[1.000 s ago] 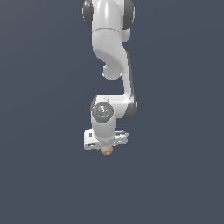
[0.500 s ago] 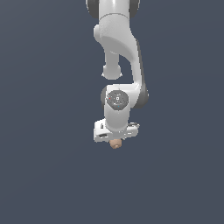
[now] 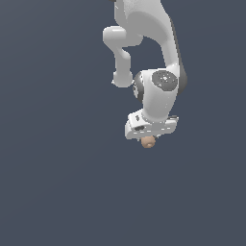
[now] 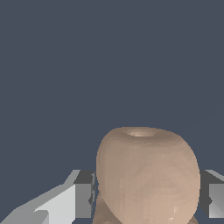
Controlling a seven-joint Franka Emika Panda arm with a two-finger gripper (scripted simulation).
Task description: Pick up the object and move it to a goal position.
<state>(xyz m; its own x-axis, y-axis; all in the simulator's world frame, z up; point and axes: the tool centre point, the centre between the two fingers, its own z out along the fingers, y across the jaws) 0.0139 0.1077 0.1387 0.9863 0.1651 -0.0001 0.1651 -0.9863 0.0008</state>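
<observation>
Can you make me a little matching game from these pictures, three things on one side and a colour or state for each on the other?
Things:
1. the object
2. the gripper
3. the arm
4. the background

Descriptions:
A. white, with rounded joints
B. plain dark blue-grey
C. tan, rounded, held between two fingers
D. shut on the tan lump, a finger on each side

Pairs: 1-C, 2-D, 3-A, 4-B
</observation>
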